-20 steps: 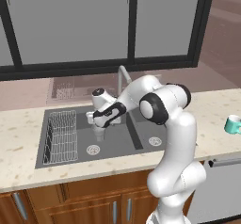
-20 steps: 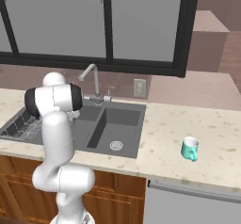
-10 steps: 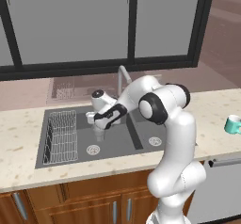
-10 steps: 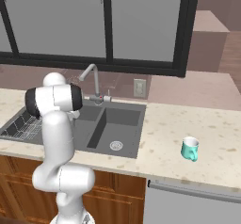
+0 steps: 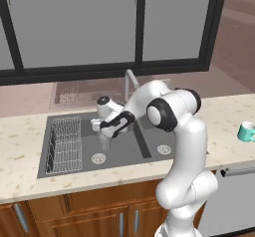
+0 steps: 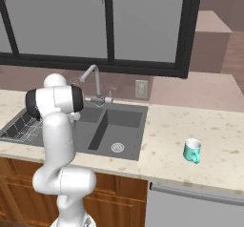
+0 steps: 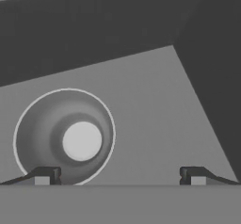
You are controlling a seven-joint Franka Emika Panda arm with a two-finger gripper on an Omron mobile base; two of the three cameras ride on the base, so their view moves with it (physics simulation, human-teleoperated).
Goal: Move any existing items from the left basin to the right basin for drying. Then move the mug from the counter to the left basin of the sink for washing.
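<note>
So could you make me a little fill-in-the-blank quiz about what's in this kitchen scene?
1. The teal mug stands on the ____, well to the right of the sink.
2. The gripper hangs over the ____ basin, its jaws open.
3. In the hand view, the glass sits beside one fingertip, seen from ____.

Missing words: counter; left; above

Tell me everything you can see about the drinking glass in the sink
The glass is small, translucent grey, tapered and handleless. In the hand view you look straight down into its thin pale round rim and lighter base, so it stands upright on the floor of the left basin, right of the wire rack. The open gripper hangs above, one fingertip over its rim; contact is unclear.
</note>
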